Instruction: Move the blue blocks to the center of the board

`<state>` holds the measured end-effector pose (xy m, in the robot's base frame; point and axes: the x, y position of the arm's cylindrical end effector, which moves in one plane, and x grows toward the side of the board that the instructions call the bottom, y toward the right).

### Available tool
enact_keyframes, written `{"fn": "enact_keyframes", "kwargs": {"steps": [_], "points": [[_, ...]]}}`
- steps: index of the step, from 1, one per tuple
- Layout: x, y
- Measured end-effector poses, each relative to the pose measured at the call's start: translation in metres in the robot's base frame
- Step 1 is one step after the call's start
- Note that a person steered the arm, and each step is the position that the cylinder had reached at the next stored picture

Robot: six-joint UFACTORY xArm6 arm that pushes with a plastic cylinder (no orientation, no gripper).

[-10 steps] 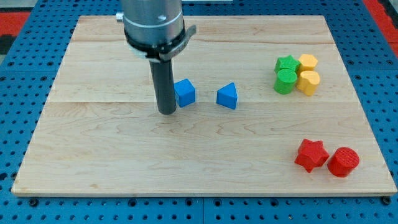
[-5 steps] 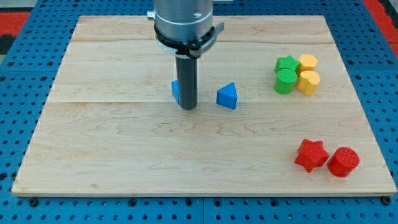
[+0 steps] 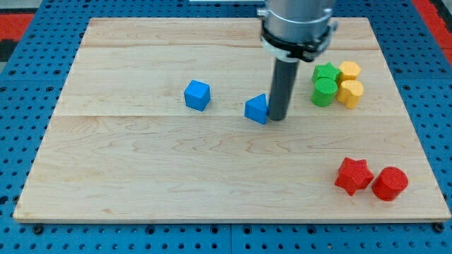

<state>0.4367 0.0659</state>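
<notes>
Right of blue wedge [image 3: 257, 109], my tip [image 3: 277, 118], green blocks [image 3: 325, 84] near

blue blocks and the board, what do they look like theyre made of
The blue cube and the blue wedge-shaped block beside my tip look like matte moulded or printed plastic: flat uniform colour, no grain. The board looks like pale unvarnished wood: visible grain lines and plank seams.

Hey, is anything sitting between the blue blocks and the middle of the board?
Nothing visible. The blue cube and blue wedge-shaped block lie near the middle with bare wood around. My tip touches the wedge's right side; green, yellow and red blocks sit far right.
</notes>
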Motion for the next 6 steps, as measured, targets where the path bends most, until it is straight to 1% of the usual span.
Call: {"fn": "enact_keyframes", "kwargs": {"steps": [1, 3, 4, 5, 6], "points": [[-0.017, -0.048], [-0.016, -0.065], [-0.016, -0.055], [-0.013, -0.011], [0.007, 0.028]]}}
